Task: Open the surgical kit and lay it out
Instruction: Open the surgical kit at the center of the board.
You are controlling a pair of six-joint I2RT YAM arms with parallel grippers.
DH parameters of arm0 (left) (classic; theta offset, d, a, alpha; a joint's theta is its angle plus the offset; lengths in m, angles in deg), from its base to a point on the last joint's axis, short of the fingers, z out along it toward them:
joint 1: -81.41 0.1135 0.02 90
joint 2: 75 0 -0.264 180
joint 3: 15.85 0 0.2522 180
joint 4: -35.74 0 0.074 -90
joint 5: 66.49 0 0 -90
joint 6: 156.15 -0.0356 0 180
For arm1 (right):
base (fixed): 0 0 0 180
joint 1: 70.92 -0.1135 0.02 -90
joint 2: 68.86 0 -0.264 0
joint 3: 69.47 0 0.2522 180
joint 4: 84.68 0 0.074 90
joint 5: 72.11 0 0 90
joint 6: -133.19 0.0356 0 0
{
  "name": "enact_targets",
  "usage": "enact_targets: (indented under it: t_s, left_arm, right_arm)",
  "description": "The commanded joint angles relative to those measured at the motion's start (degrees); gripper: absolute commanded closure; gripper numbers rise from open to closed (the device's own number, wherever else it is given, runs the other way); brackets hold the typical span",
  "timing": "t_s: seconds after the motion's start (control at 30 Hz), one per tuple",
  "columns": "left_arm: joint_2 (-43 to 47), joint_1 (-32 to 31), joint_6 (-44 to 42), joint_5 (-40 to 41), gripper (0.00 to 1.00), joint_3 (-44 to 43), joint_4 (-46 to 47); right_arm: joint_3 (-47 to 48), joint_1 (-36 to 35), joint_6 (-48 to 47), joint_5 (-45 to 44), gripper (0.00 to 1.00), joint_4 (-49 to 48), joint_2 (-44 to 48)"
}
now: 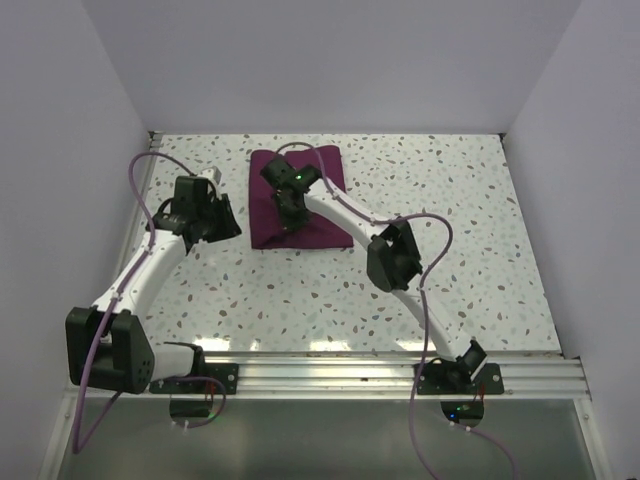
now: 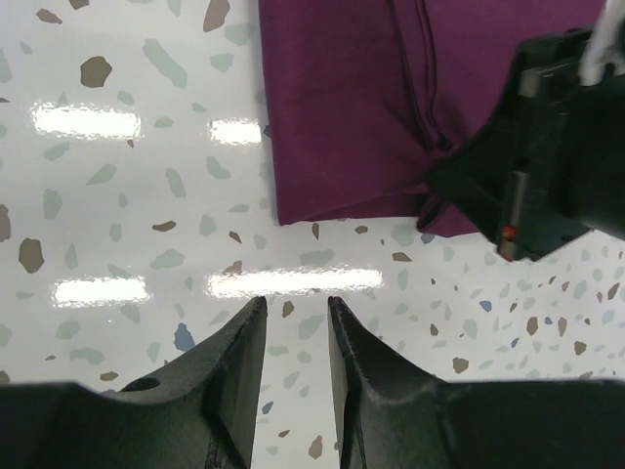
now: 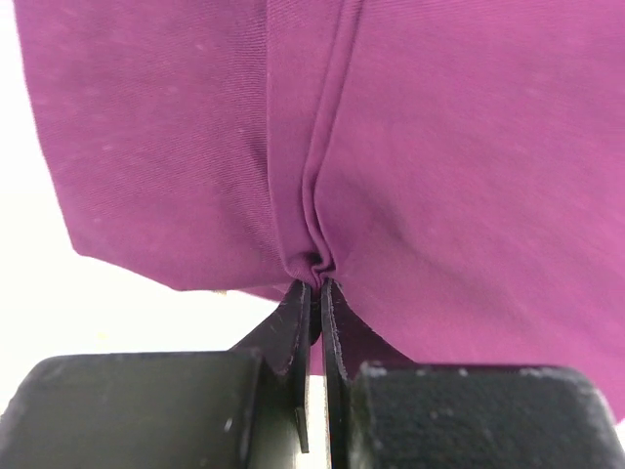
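Your right gripper (image 3: 314, 285) is clamped on a puckered fold of the purple cloth wrap (image 3: 449, 147), which spreads beyond its tips. Your left gripper (image 2: 296, 311) hovers over the table (image 2: 117, 225), fingers slightly apart and empty; the wrap lies ahead, to its right.

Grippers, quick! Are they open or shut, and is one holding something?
Left gripper: partly open, holding nothing.
Right gripper: shut, pinching a fold of the purple cloth wrap.
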Motion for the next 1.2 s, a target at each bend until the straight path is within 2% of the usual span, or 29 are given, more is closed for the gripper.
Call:
enact_targets:
  t_s: [0.0,0.2,0.4,0.6,0.63,0.67,0.83,1.0,1.03,1.17]
  left_arm:
    - [-1.73,0.28,-2.74,2.43,0.65,-4.66,-1.28]
    - [-6.47,-0.16,-4.41,3.83,0.66,-9.84,-1.82]
    - [-11.74,-3.31,-5.73,4.97,0.66,-14.68,-1.64]
    - [-19.39,-11.91,-4.51,6.30,0.66,-19.43,-0.85]
    - [-20.36,-13.07,-3.98,6.21,0.66,-20.13,-0.59]
    - [-21.50,-14.21,-3.54,6.47,0.66,-20.84,-0.32]
    - [-30.03,-21.42,-1.95,7.61,0.65,-26.02,-0.06]
    - [-36.97,-25.38,-1.07,7.88,0.65,-28.75,0.47]
    - [-37.59,-25.73,-0.81,10.14,0.65,-28.84,0.38]
    - [-39.53,-26.52,0.59,11.39,0.66,-25.61,1.52]
  right_arm:
    - [-0.60,2.64,-0.31,-2.35,1.00,0.83,11.23]
    - [-9.03,6.94,0.92,-1.30,1.00,-1.11,18.44]
    - [-11.15,8.27,0.57,0.45,0.99,0.21,17.66]
    - [-14.93,8.45,-0.75,2.65,0.81,-1.37,17.22]
    - [-15.29,8.45,-0.83,3.26,0.76,-1.37,17.13]
    - [-15.81,8.45,-0.84,3.27,0.65,-1.46,16.78]
    - [-17.04,8.62,-1.10,4.06,0.45,-1.90,16.17]
    - [-19.33,8.71,-1.10,4.32,0.45,-2.25,15.81]
    - [-20.20,8.71,-1.19,4.76,0.45,-2.34,15.73]
    - [-22.32,8.62,-1.10,6.79,0.45,-3.39,15.55]
